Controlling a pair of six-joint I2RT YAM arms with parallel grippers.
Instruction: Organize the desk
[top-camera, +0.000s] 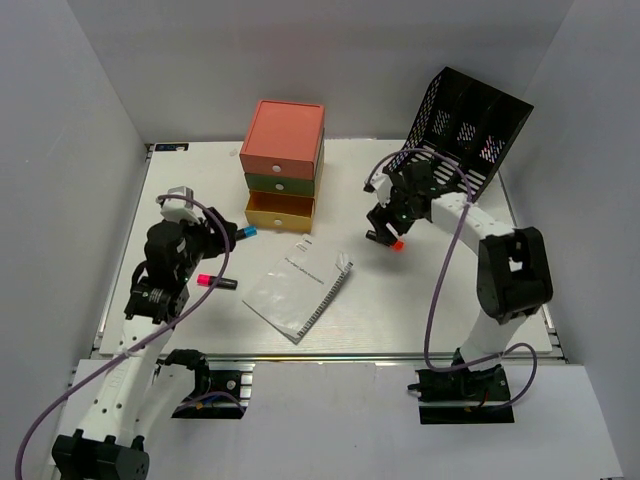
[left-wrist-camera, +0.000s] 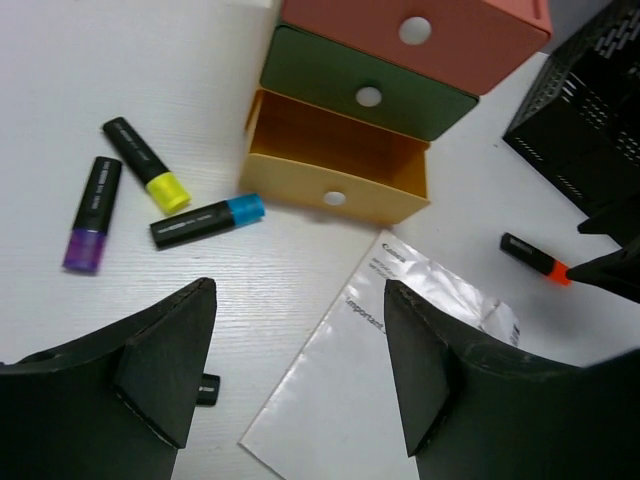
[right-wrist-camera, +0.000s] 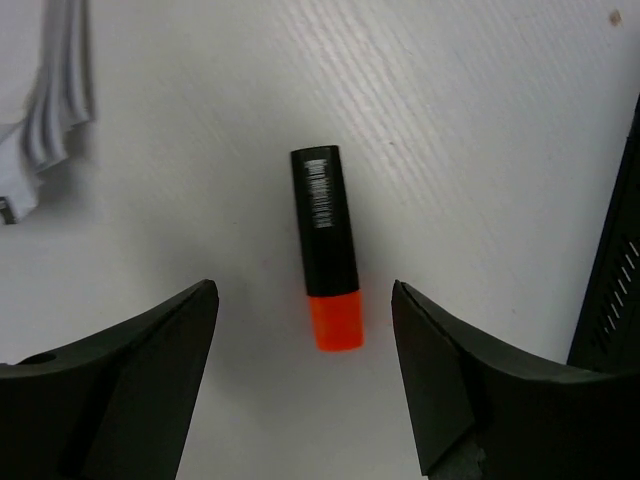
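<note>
Right hand, spread and empty, hangs straight over orange marker lying on desk near rack, marker's long axis square to the fingers' closing line.

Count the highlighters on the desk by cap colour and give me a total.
yellow highlighter: 1
purple highlighter: 1
blue highlighter: 1
orange highlighter: 1
pink highlighter: 1
Total: 5
</note>
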